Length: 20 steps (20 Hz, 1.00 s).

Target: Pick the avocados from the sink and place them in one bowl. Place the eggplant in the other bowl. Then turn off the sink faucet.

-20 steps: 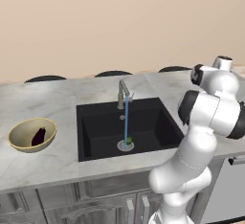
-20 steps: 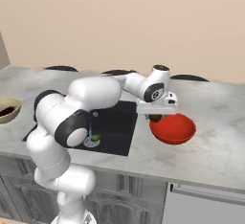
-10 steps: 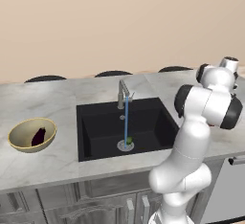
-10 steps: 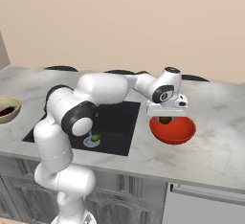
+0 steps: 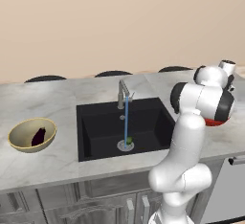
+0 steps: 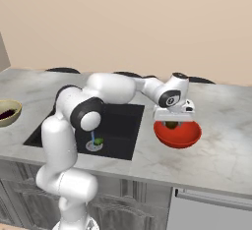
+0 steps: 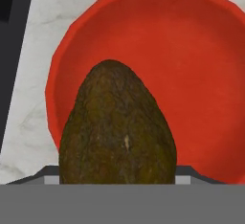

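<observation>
Gripper (image 6: 172,124) hangs over the red bowl (image 6: 183,136) on the counter right of the sink (image 6: 122,128), and you can see its jaws clamped on the olive-brown avocado (image 7: 117,129). Your green avocado (image 5: 129,140) lies by the drain under the blue stream from the faucet (image 5: 123,94). Far left, the eggplant (image 5: 38,135) rests inside the tan bowl (image 5: 20,143).

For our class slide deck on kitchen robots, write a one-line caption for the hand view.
Brown avocado between the fingers, poised over the red bowl on the marble counter.
</observation>
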{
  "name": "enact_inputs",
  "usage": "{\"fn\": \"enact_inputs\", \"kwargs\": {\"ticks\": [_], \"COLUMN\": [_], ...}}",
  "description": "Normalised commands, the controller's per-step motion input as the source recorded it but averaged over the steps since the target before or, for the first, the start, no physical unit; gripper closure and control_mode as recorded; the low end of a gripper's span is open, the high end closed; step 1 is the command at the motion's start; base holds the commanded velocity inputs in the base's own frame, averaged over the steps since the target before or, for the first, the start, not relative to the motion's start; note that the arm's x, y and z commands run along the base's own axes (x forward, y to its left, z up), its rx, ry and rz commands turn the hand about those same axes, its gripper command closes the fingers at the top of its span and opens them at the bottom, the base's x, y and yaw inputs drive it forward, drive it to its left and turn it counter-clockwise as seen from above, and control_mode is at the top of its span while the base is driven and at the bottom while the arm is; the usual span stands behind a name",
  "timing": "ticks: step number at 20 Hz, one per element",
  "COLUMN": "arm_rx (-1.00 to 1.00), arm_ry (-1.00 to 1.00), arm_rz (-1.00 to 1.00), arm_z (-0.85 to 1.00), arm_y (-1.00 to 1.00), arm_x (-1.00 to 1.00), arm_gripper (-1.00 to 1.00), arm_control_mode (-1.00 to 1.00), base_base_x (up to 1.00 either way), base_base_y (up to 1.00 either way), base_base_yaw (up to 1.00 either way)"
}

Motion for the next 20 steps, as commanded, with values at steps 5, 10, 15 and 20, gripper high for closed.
{"fn": "enact_inputs", "kwargs": {"ticks": [5,10,15,20], "arm_rx": [0.00,0.00,0.00,0.00], "arm_ry": [0.00,0.00,0.00,0.00], "arm_rz": [0.00,0.00,0.00,0.00], "arm_z": [-0.24,-0.22,-0.23,-0.22], "arm_y": [-0.05,-0.09,-0.10,-0.05], "arm_x": [0.23,0.20,0.17,0.15], "arm_gripper": [1.00,1.00,1.00,1.00], "arm_control_mode": [-1.00,-1.00,-1.00,-1.00], "base_base_x": [0.00,0.00,0.00,0.00], "base_base_y": [0.00,0.00,0.00,0.00], "base_base_yaw": [0.00,0.00,0.00,0.00]}}
